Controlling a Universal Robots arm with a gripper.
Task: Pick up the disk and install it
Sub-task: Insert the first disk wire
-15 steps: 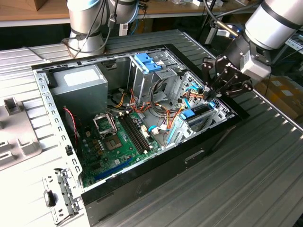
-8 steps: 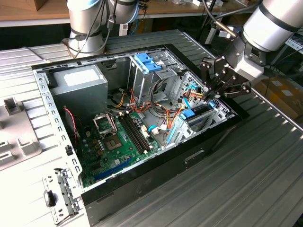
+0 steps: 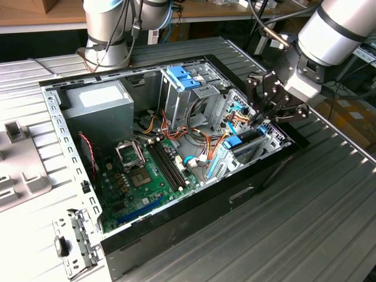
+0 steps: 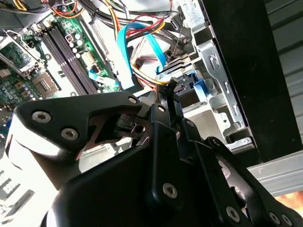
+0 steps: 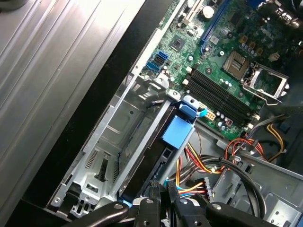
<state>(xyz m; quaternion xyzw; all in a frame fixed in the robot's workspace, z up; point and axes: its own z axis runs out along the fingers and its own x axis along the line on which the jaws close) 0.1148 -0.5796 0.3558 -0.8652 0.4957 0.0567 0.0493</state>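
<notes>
Open computer case lying flat on ribbed bench, disk seated on edge in drive cage beside motherboard, gripper just above disk's far end, jaws drawn narrow, nearly together, most likely gripping something.

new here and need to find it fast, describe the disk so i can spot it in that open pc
Start at the open computer case lying on the metal table, then go to its metal drive cage at the exterior view's right, under the gripper. The disk sits in that bay on edge, a dark slab with a bright blue end tab, unlike the bare grey metal beside it.
</notes>
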